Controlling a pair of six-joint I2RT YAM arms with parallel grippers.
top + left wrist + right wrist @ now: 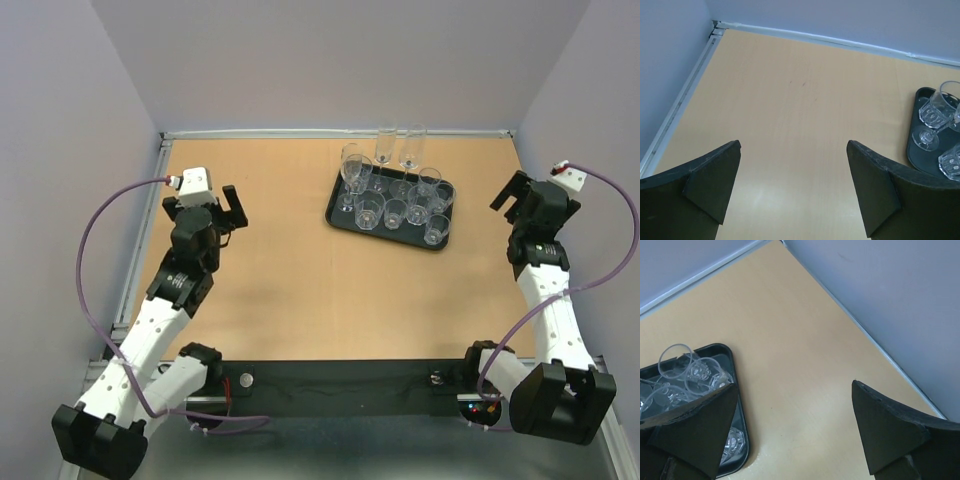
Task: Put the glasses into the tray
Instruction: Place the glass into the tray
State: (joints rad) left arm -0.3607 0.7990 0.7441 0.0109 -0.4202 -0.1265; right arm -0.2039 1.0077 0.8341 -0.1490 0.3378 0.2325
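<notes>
The glasses (369,210) stand close together in the black tray (400,238), which lies on the far right part of the wooden table (280,290). Two tall flutes (385,145) are at its far edge. The left gripper (232,207) hovers to the left of the tray, its fingers wide apart and empty. The right gripper (512,203) is near the tray's right side, also spread wide, holding nothing.

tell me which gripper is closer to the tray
Right. The right gripper sits just beyond the right end of the tray; the left gripper is farther off, past its left end.
</notes>
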